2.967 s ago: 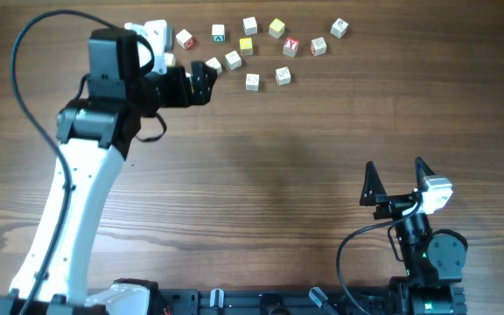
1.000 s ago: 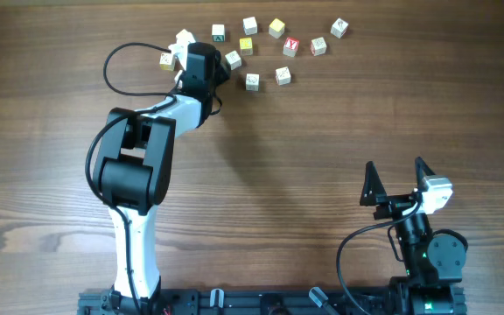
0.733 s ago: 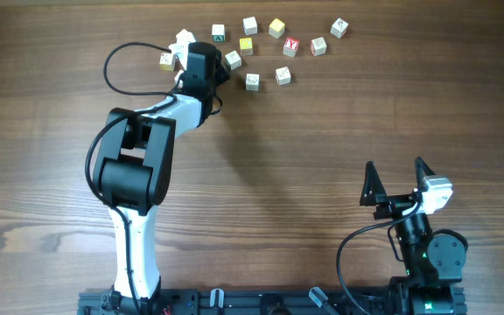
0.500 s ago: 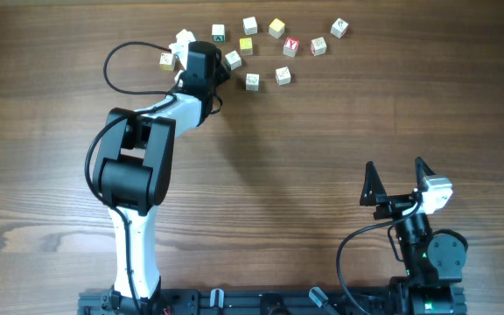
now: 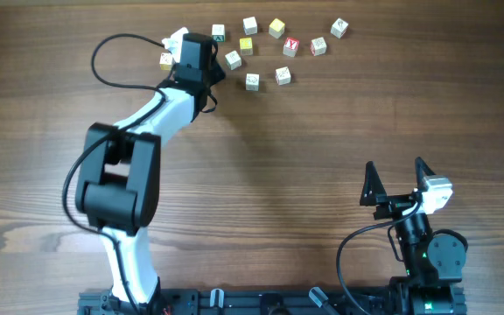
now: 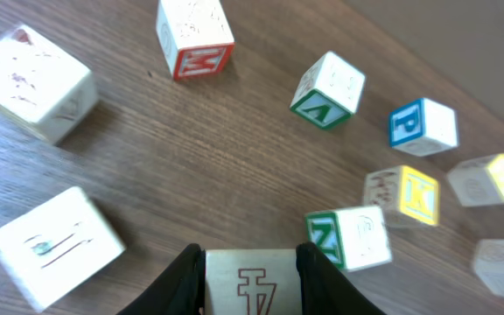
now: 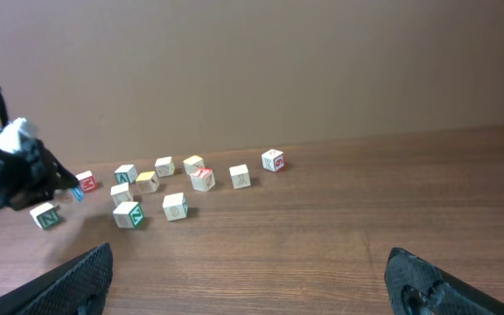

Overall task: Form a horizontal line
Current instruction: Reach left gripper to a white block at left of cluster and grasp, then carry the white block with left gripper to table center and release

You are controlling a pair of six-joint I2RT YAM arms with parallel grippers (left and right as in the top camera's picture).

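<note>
Horizontal line: not formed; no row in any view; the letter cubes lie loose and scattered ahead of the left tool, mostly apart from one another
Left tool: closed on a pale engraved cube; both fingers sit against opposite side faces; can't tell if the cube is lifted or resting on the tabletop
Close to left tool: green Z cube just ahead-right, near the right finger; yellow K cube just beyond it, can't tell if the two touch; plain pale cube ahead-left
Farther ahead of left tool: green V cube and blue P cube to the right; red M cube straight ahead
Right tool: jaws spread wide, empty; well apart from every cube; the cluster is far ahead of it, off to its left
Handling (judgement): small wooden blocks; light, rigid, not fragile; smooth faces, so they likely slide on the tabletop at a light bump
Grip (judgement): two opposite flat faces, centred, fingers square to the faces; a corner or off-centre pinch would probably twist the cube
Step (judgement): one cube in hand; needs a bare patch of tabletop to start the row
Risk (judgement): right finger could clip the green Z cube on the way out; edge-to-edge contact needs each cube square, or the row skews
</note>
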